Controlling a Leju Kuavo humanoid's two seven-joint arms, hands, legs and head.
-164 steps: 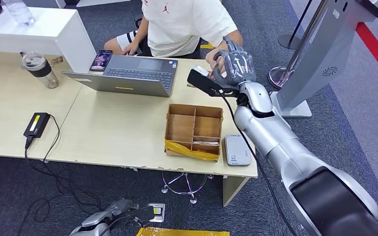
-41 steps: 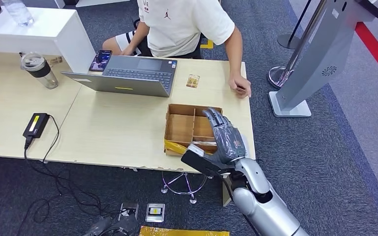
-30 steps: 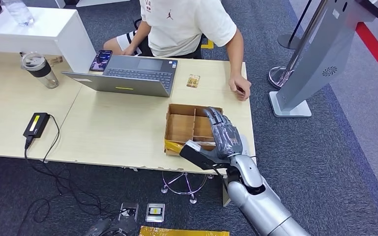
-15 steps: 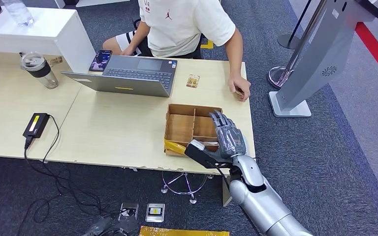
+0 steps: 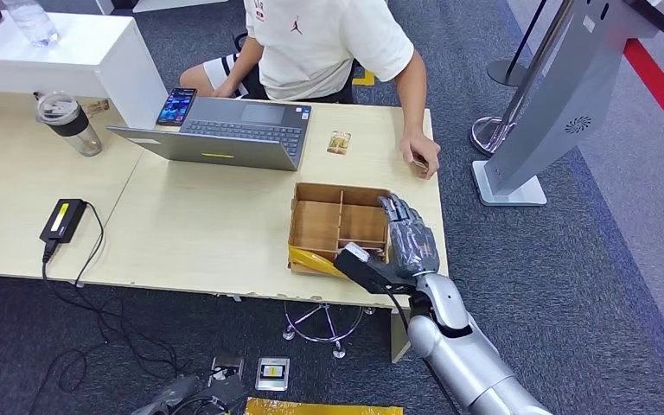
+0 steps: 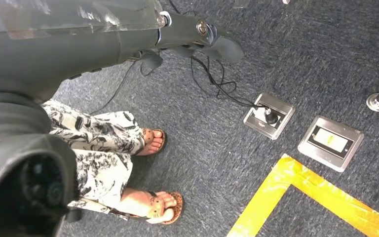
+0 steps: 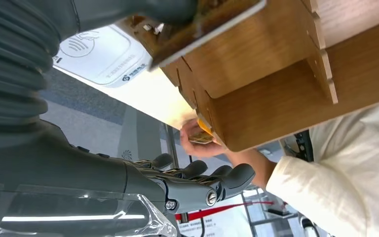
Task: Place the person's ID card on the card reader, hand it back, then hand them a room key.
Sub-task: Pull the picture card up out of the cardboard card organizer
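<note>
Two steps look done: person's hand (image 5: 421, 162) holds a card at the counter (image 5: 207, 233) edge. Right robot hand (image 5: 408, 246), fingers apart, over the divided box (image 5: 339, 226) beside the card reader (image 7: 96, 54); room key handover remains. Left robot hand hangs, state unclear.

I see the white card reader (image 7: 94, 57) flat on the table's near right corner, just right of the box. One card (image 5: 339, 143) lies flat, far beside the laptop; another (image 7: 201, 138) sits in the person's hand.
</note>
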